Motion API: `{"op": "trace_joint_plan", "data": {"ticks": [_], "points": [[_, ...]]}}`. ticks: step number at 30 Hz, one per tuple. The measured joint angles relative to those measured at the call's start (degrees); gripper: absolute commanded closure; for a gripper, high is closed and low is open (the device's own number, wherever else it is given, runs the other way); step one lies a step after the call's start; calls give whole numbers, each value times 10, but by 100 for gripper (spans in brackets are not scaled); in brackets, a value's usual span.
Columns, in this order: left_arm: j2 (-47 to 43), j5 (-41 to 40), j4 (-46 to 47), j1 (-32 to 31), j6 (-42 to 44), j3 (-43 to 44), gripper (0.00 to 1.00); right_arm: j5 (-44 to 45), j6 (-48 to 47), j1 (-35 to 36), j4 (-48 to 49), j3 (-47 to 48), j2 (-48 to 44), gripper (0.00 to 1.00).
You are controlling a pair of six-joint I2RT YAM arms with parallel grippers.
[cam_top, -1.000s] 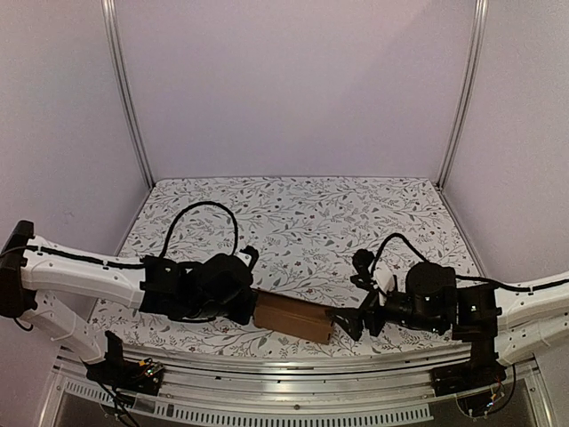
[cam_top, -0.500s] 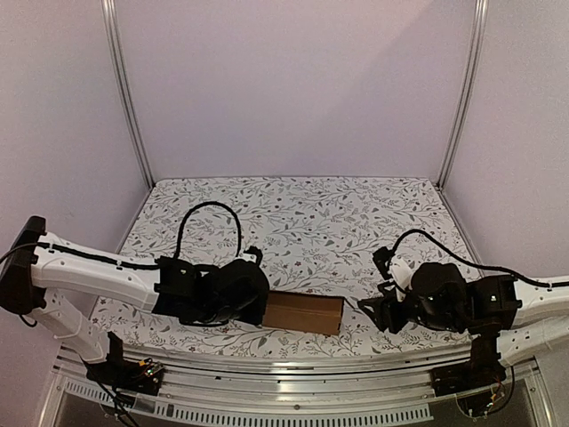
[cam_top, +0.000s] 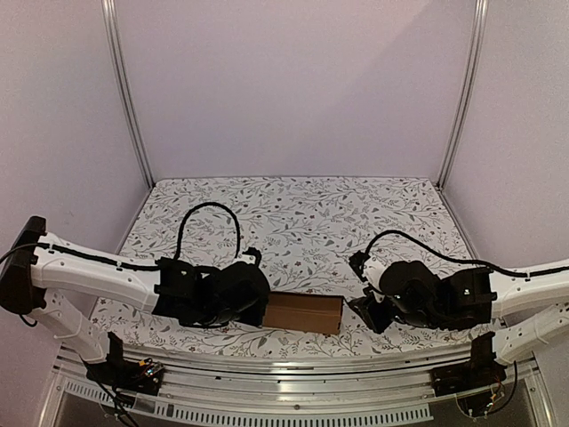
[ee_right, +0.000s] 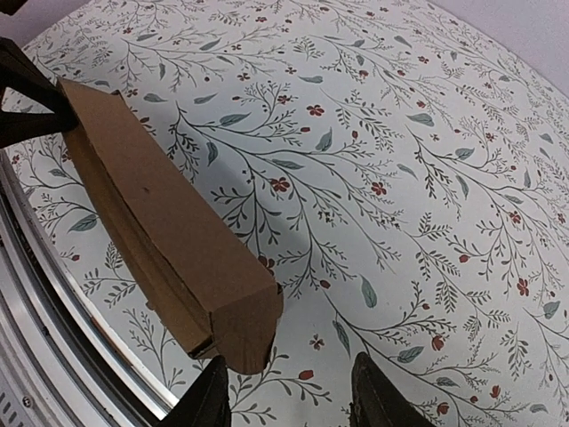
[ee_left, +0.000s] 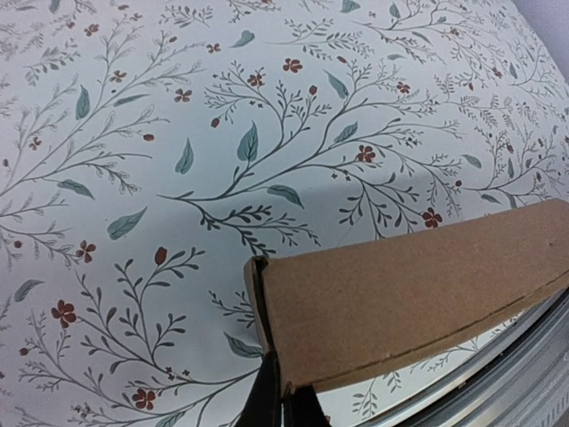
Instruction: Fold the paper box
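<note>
- Your left gripper (ee_left: 283,405) was pinched shut on the paper box (ee_left: 400,294) edge, bottom centre.
- Your right gripper (ee_right: 289,402) sat open just off the box's end.

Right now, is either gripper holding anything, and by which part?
Left gripper pinches the paper box by the edge of its end; right gripper is open, holding nothing.

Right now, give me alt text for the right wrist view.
A narrow brown paper box is held slantwise above the floral table cover, its near end just ahead of the right claw, whose two fingertips stand apart, gripping nothing. At top left, the dark left claw meets the box's far end.
</note>
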Motion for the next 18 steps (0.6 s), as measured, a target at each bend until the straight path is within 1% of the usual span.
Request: {"op": "trace_joint_plan", "data": {"ticks": [2, 7, 14, 18], "points": [[0, 0, 0, 0, 0, 0, 100, -4, -5, 0, 1, 6, 12, 60], [0, 0, 0, 0, 0, 0, 100, -14, -15, 0, -1, 12, 25, 62], [0, -2, -1, -1, 0, 0, 100, -33, -19, 0, -9, 14, 19, 63], [0, -2, -1, -1, 0, 0, 100, -38, -19, 0, -14, 14, 0, 66]]}}
